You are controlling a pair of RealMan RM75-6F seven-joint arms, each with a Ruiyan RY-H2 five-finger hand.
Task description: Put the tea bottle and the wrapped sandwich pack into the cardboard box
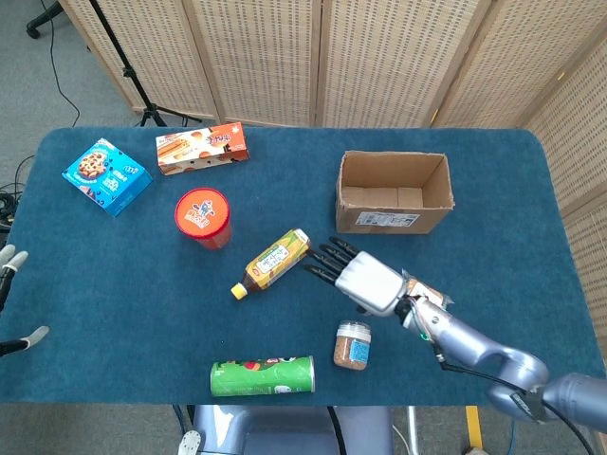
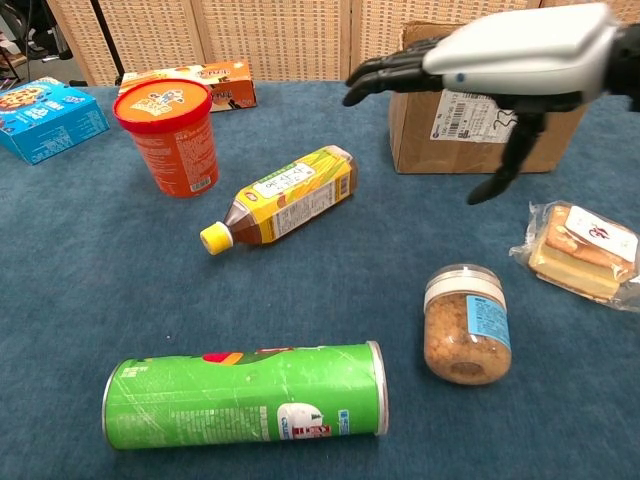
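The tea bottle (image 1: 274, 260) (image 2: 284, 195) lies on its side mid-table, yellow cap toward the front left. My right hand (image 1: 357, 277) (image 2: 500, 65) hovers just right of it, palm down, fingers spread and empty, fingertips near the bottle's base. The wrapped sandwich pack (image 2: 582, 254) lies to the right; in the head view my right forearm covers most of it. The open cardboard box (image 1: 393, 194) (image 2: 488, 110) stands behind the hand. My left hand (image 1: 9, 303) shows only as fingertips at the left edge, holding nothing.
A red-lidded cup (image 1: 203, 217), an orange snack box (image 1: 201, 149) and a blue cookie box (image 1: 106, 175) sit at the back left. A green chip can (image 1: 263, 375) lies at the front, with a small jar (image 1: 352, 344) right of it.
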